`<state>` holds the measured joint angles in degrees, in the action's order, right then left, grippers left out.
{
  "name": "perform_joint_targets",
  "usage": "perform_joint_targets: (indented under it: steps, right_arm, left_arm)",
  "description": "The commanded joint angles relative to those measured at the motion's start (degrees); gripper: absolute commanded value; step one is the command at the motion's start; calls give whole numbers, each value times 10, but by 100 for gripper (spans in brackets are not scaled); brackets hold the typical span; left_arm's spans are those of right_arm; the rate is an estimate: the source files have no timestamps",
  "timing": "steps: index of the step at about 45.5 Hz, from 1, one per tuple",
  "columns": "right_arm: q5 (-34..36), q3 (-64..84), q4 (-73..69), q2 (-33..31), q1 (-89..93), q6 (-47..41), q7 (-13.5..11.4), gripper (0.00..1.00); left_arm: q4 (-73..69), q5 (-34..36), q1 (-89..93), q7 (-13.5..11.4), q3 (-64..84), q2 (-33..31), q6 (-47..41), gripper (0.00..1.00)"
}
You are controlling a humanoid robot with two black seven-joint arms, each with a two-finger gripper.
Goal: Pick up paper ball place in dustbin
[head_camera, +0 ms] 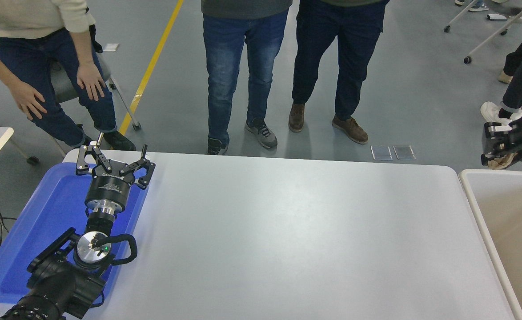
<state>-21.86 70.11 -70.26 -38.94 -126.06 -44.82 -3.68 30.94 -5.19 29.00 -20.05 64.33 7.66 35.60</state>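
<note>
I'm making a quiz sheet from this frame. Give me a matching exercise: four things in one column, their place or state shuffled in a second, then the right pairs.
Things:
1. paper ball
2. dustbin
3. left tool
4. blue tray

Places or states:
A. open, parked over the tray's far end
B. at the table's left end
C. held in the right tool, just beyond the bin's far rim in the picture
D. at the table's right end, cream-coloured

Pairs: 1-C, 2-D, 3-A, 4-B
</note>
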Motion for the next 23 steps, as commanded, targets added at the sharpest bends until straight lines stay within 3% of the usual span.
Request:
perform_joint_targets:
  steps: [1, 23]
  right_arm:
    - [-1, 17, 2, 2, -30, -2, 0, 0]
    - [-3, 114, 24, -34, -31, -2, -1, 0]
  left_arm:
    - [0, 0, 0, 0, 0, 0, 0, 100]
    - [0, 0, 0, -1, 0, 0, 0, 100]
